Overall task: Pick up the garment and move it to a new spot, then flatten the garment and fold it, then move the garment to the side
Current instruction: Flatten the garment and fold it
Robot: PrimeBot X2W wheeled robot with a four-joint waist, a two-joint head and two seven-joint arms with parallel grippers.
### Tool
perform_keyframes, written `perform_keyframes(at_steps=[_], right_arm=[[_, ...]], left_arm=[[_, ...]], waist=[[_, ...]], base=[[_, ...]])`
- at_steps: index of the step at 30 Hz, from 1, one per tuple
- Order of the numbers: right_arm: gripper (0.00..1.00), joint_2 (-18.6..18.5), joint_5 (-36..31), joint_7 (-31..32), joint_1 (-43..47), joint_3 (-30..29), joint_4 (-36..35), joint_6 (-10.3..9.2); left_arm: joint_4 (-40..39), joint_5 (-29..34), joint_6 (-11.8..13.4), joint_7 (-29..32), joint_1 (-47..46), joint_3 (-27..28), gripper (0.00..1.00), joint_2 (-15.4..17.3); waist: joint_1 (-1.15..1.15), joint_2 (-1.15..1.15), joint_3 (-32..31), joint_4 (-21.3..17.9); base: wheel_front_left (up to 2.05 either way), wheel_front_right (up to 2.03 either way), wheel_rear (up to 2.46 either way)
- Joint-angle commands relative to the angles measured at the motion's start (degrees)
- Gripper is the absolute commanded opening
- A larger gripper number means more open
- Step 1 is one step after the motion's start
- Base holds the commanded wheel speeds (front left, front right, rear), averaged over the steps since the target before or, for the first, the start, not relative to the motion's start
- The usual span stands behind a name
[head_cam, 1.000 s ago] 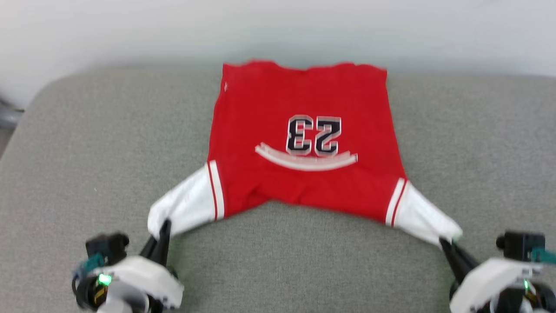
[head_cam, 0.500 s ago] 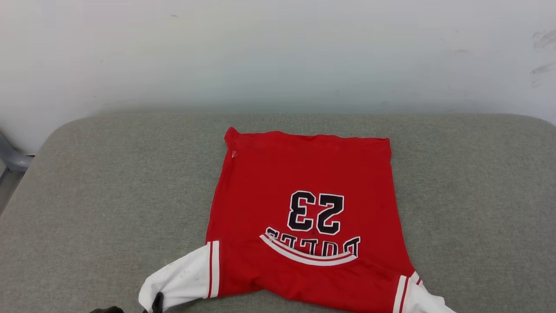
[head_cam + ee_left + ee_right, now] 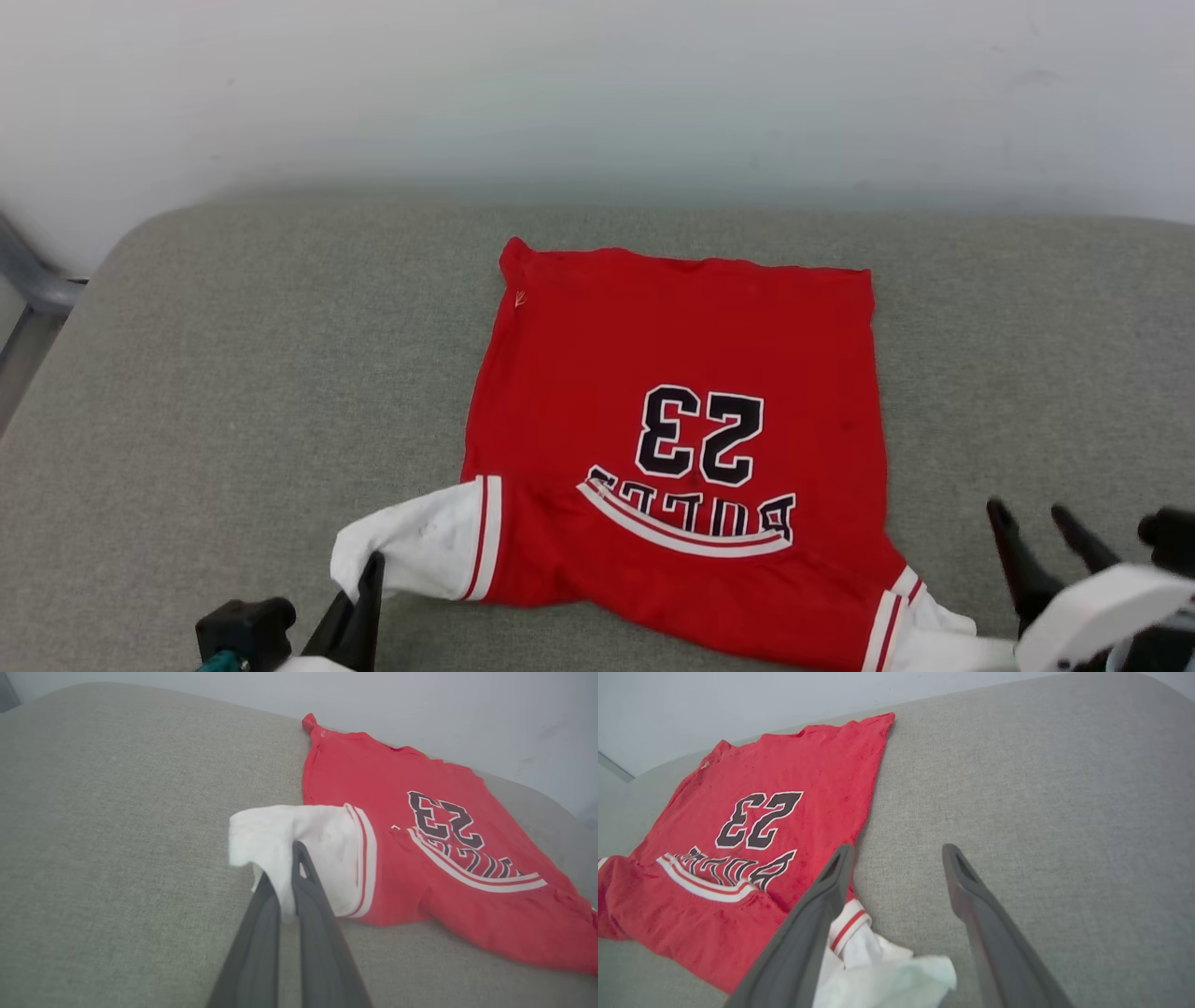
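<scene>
Lying limp on the grey cushion (image 3: 233, 373), the red jersey (image 3: 672, 373) looked light, soft, quick to bunch.
Long axis ran near to far, hem toward the wall (image 3: 597, 93); left gripper (image 3: 282, 863) pinched the near-left white sleeve (image 3: 280, 826), right gripper (image 3: 897, 849) stood spread beside the slack right sleeve (image 3: 882, 970); sleeves seemed the best holds.

I get bright, even, diffuse light with no glare. There's a faint soft shadow under the garment (image 3: 467, 914) near edge. Head view is sharp; wrist views are wide-angle and the far background goes soft.
</scene>
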Motion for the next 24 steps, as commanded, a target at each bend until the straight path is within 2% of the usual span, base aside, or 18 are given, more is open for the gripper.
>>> perform_keyframes(at_steps=[1, 5, 9, 10, 11, 13, 15, 16, 17, 22, 24], right_arm=[[1.0, -0.15, 0.09, -0.89, -4.0, -0.4, 1.39, -0.04], [1.0, -2.31, -0.86, -1.93, -15.86, -1.13, 7.08, -0.03], [1.0, -5.1, -1.58, 0.77, -27.8, -0.52, 13.96, -0.03], [1.0, -5.1, -1.58, 0.77, -27.8, -0.52, 13.96, -0.03], [1.0, -6.74, -1.87, 3.25, -33.8, -0.11, 17.31, -0.03], [1.0, -8.29, -1.94, 7.3, -39.52, 0.57, 20.85, -0.03], [1.0, -9.54, -2.36, 11.59, -44.74, 0.86, 24.44, -0.03], [1.0, -9.54, -2.36, 11.59, -44.74, 0.86, 24.44, -0.03], [1.0, -10.68, -3.06, 16.77, -49.37, 1.33, 27.9, -0.03], [1.0, -12.36, -5.33, 29.18, -58.07, 1.36, 34.35, -0.03], [1.0, -12.19, -5.74, 31.07, -59.37, 0.83, 35.28, -0.03]], left_arm=[[-0.81, 0.5, 0.07, -0.29, -1.43, 0.16, 0.0, 0.02], [-2.7, 1.32, -0.63, -0.65, -4.88, -0.23, 0.0, -0.47], [-3.79, 2.2, -1.6, -0.95, -8.88, -1.11, 0.0, -1.44], [-3.79, 2.2, -1.6, -0.95, -8.88, -1.11, 0.0, -1.44], [-4.28, 2.49, -2.61, -1.43, -10.9, -1.56, 0.0, -2.22], [-4.56, 3.21, -3.61, -1.72, -12.86, -2.02, 0.0, -2.26], [-4.81, 3.94, -4.47, -1.96, -14.63, -2.5, 0.0, -2.46], [-4.81, 3.94, -4.47, -1.96, -14.63, -2.5, 0.0, -2.46], [-4.88, 4.37, -5.18, -2.27, -16.26, -2.72, 0.0, -2.57], [-5.52, 5.15, -6.35, -2.75, -18.9, -2.91, 0.0, -3.46], [-5.61, 5.26, -6.57, -2.85, -19.26, -2.9, 0.0, -3.67]], waist=[[0.0, 0.0, 2.53, 1.26], [0.0, 0.0, 7.23, 3.52], [0.0, 0.0, 12.15, 6.14], [0.0, 0.0, 12.15, 6.14], [0.0, 0.0, 14.32, 7.4], [0.0, 0.0, 16.55, 8.6], [0.0, 0.0, 18.13, 9.67], [0.0, 0.0, 18.13, 9.67], [0.0, 0.0, 19.42, 10.74], [0.0, 0.0, 21.92, 12.79], [0.0, 0.0, 22.47, 13.09]], base=[[0.0, 0.0, 0.0], [0.0, 0.0, 0.0], [0.0, 0.0, 0.0], [0.0, 0.0, 0.0], [0.0, 0.0, 0.0], [0.0, 0.0, 0.0], [0.0, 0.0, 0.0], [0.0, 0.0, 0.0], [0.0, 0.0, 0.0], [0.0, 0.0, 0.0], [0.0, 0.0, 0.0]])
